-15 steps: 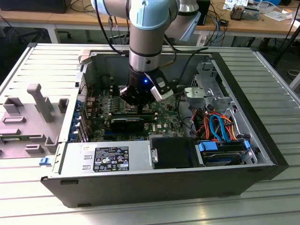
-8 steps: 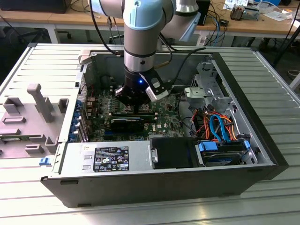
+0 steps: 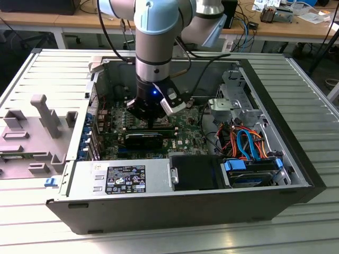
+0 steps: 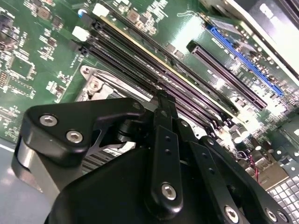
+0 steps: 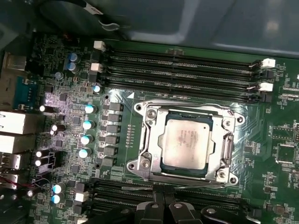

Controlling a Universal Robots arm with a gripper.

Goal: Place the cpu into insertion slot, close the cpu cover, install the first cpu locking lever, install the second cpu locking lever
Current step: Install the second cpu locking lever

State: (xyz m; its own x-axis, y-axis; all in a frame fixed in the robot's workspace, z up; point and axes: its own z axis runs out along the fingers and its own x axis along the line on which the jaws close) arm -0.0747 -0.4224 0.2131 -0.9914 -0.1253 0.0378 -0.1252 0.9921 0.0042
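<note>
Gripper (image 5: 161, 210) fingers are drawn together with nothing held, poised at the lower centre of the first wrist view just beside the socket. At mid-frame the cpu (image 5: 185, 143) is seated, framed by the cpu cover (image 5: 150, 140), seemingly lowered for latching.

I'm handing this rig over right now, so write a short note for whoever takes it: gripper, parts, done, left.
Gripper: low over the motherboard, beside the socket; the fingers are shut on nothing.
Cpu: seated in the socket, first wrist view.
Cpu cover: appears down around the cpu.
Done: cpu placed, cover seemingly closed.
Left: the locking levers; their state is not clear here.
</note>
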